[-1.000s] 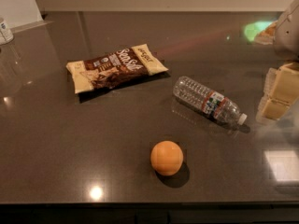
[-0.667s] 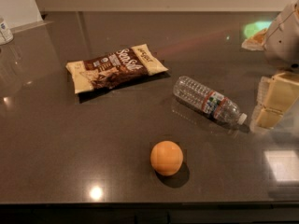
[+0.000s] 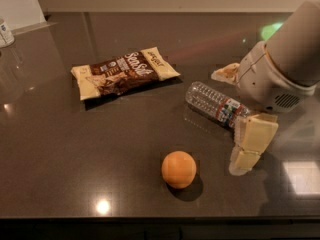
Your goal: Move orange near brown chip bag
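The orange (image 3: 178,169) sits on the dark table near the front edge. The brown chip bag (image 3: 124,73), dark in the middle with cream ends, lies flat behind it and somewhat to the left, well apart. My gripper (image 3: 239,115) comes in from the right, to the right of the orange and over the cap end of a clear water bottle (image 3: 215,104). It is open and empty. One cream finger (image 3: 250,145) hangs well above the table right of the orange, and the other finger (image 3: 226,73) shows beyond the bottle.
The water bottle lies on its side between the chip bag and my arm (image 3: 287,59). A white container (image 3: 5,32) stands at the far left edge. A white board (image 3: 17,4) leans at the back left. The table's front edge (image 3: 150,218) runs just below the orange.
My arm and gripper have moved left into view, closer to the bottle and the orange. The orange, bag and bottle have not moved.
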Robot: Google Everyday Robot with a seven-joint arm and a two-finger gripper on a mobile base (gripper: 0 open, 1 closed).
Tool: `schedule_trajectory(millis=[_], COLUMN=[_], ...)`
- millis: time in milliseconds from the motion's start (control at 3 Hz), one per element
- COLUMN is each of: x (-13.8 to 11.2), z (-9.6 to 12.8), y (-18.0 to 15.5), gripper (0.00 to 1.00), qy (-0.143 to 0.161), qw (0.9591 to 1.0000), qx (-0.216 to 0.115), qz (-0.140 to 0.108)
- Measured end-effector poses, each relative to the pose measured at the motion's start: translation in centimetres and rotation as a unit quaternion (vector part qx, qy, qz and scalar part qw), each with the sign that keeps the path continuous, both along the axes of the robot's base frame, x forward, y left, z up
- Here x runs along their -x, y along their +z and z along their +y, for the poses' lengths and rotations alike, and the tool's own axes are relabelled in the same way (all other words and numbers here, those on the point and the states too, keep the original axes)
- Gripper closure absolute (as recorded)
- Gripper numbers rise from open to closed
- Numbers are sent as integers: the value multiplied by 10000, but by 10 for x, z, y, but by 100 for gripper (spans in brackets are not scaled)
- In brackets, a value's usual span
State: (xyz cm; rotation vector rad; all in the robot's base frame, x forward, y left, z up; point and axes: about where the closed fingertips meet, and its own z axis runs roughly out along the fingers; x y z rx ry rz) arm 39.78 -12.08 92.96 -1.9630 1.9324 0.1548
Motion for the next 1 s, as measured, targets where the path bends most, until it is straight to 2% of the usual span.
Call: schedule_trajectory(millis=[333,667,1000], x=[18,38,48], z=[35,56,69], y=[-20,-43,-63], gripper=[0,0,0], qy=[318,580,730], qw=[9993,9980,9969], qx=[-105,-106,-70], qz=[164,246,277])
